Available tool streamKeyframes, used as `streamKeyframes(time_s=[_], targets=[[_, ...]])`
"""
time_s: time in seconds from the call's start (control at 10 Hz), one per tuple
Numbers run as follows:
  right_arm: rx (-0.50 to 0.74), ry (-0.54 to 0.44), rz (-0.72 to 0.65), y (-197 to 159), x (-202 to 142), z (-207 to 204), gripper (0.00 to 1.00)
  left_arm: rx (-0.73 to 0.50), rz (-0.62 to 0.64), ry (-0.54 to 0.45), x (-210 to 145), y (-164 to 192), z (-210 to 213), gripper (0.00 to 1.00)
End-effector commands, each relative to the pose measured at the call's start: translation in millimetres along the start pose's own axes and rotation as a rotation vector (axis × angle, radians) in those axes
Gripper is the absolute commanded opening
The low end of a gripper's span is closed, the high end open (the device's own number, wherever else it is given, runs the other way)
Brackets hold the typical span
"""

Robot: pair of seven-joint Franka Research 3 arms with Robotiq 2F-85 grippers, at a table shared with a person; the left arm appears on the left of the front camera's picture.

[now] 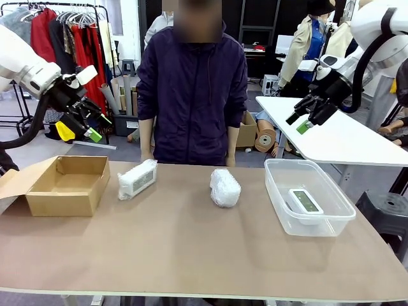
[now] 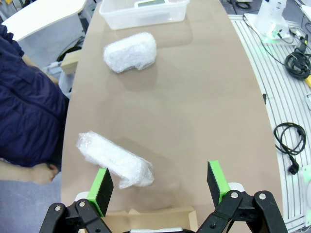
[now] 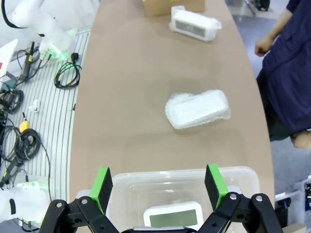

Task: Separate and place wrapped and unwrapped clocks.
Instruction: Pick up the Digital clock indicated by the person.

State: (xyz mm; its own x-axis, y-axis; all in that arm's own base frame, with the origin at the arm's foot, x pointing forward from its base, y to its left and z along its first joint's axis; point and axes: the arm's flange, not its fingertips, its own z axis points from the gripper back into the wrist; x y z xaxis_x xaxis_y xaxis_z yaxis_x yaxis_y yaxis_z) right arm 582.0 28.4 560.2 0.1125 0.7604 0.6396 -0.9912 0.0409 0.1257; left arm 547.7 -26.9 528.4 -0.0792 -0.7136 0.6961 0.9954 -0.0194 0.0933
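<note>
Two wrapped bundles lie on the brown table: a boxy one [image 1: 137,179] [image 2: 114,160] [image 3: 195,24] near the cardboard box, and a rounded lump [image 1: 225,187] [image 2: 130,52] [image 3: 198,108] at the middle. The unwrapped clock [image 1: 305,203] [image 3: 172,215], white with a greenish screen, lies inside the clear plastic tub [image 1: 331,220] [image 2: 121,19] [image 3: 126,182] on the right. My left gripper [image 1: 89,123] [image 2: 160,184] hangs open, high above the box's side of the table. High over the tub, my right gripper [image 1: 305,116] [image 3: 159,185] is open too. Both hold nothing.
An open cardboard box [image 1: 67,185] [image 2: 146,217] [image 3: 160,6] stands at the table's left end. A person in a dark jacket [image 1: 191,89] stands at the far edge, hands down. A white table [image 1: 344,137] sits behind on the right. Cables [image 2: 286,141] lie on the floor.
</note>
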Motion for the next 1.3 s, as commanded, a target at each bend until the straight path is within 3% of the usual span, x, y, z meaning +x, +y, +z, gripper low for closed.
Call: streamKeyframes(time_s=[0.0, 1.2], targets=[[0.001, 0.018, 0.005, 3.2, 1.2, 1.0, 1.0, 0.006, -0.001, 0.003, 0.9, -1.3, 0.7, 1.0], [0.001, 0.018, 0.005, 3.2, 1.2, 1.0, 1.0, 0.006, -0.001, 0.003, 0.9, -1.3, 0.7, 1.0]])
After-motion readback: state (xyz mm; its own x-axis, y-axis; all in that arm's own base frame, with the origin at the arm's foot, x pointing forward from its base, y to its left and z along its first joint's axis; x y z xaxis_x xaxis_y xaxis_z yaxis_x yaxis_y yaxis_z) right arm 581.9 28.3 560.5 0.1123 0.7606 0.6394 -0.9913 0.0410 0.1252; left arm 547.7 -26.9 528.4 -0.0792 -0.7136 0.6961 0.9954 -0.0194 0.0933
